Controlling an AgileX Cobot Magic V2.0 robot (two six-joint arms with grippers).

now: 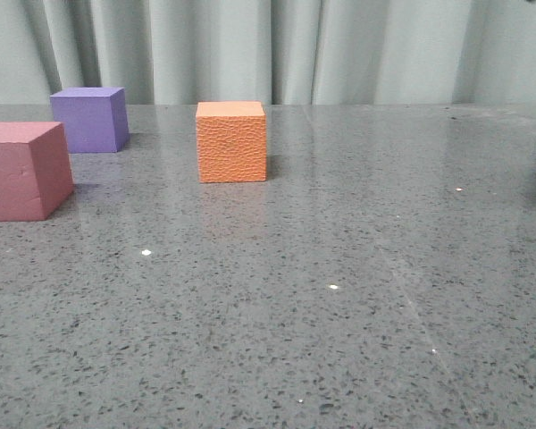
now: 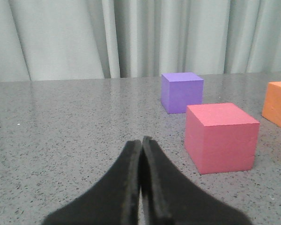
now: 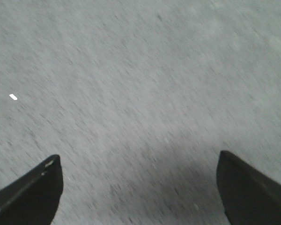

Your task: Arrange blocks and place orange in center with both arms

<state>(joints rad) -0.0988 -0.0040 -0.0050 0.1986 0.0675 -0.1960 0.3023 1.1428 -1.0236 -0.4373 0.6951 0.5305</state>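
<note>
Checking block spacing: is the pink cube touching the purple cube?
Apart. The front view shows bare table between the pink cube and the purple cube.

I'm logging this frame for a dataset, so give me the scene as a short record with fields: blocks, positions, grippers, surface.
blocks: three cubes, none held
orange cube: near mid-table, standing alone
purple cube: far left, near the curtain
pink cube: left edge, nearer than the purple one, partly cut off
left gripper: shut, empty, short of the pink cube
right gripper: open, empty, over bare table
surface: grey speckled table
</note>
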